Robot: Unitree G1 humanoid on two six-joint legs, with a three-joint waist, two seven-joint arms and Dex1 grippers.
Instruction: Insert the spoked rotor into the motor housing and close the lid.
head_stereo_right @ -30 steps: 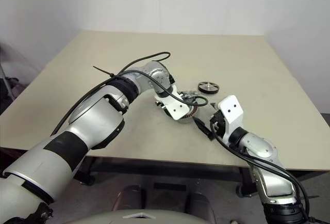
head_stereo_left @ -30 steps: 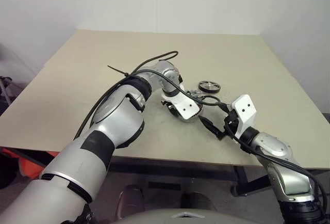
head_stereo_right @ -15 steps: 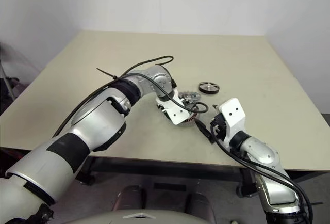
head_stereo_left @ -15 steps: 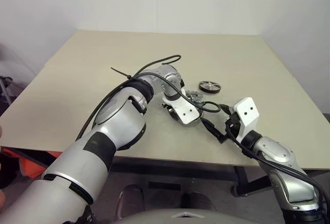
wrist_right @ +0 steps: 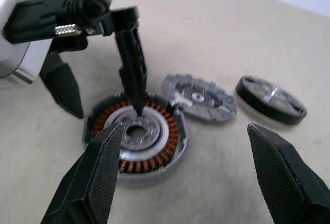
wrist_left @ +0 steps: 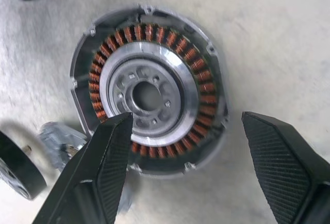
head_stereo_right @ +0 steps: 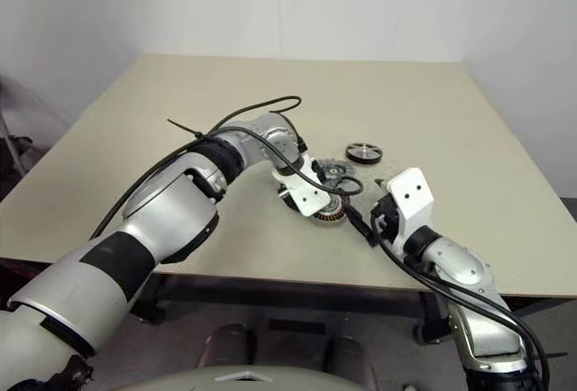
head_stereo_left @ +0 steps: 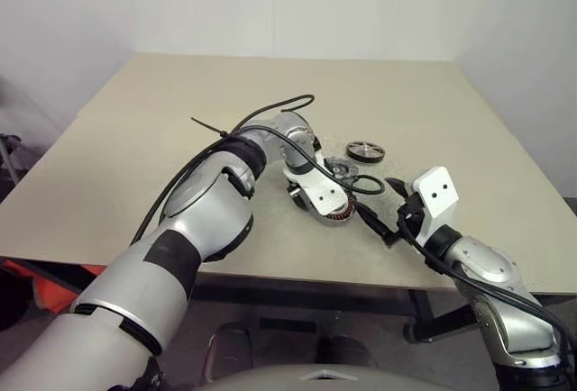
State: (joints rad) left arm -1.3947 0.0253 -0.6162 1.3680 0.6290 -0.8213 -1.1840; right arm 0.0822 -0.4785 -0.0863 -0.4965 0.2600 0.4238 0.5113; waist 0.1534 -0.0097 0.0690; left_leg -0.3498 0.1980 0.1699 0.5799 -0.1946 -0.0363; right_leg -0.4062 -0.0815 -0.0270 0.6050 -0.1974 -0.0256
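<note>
Motor housing (wrist_left: 149, 96): centre of the left wrist view, lying flat on the table (head_stereo_left: 135, 139), copper windings upward and centre bore bare; placed so to take the rotor from above.
Left gripper (wrist_left: 185, 157): pointing steeply down over the housing, fingers spread wide either side of it, holding nothing; one finger (wrist_left: 105, 154) overlaps the winding ring, whether touching cannot be told.
Spoked rotor (head_stereo_left: 366, 150): right of centre in the left eye view, flat on the table beyond the housing, well apart from both grippers; not yet inserted.
Lid (wrist_right: 199, 98): upper centre of the right wrist view, flat between housing and rotor, just beside the housing.
Right gripper (wrist_right: 185, 175): lower right of the left eye view, near level, aimed at the housing, fingers wide apart and empty; judged waiting.
Change from earlier frame: left fingers have spread wider, and the housing now shows beside the left wrist in the eye views, where it sat mostly hidden; judged just released. Rotor and lid unmoved.
</note>
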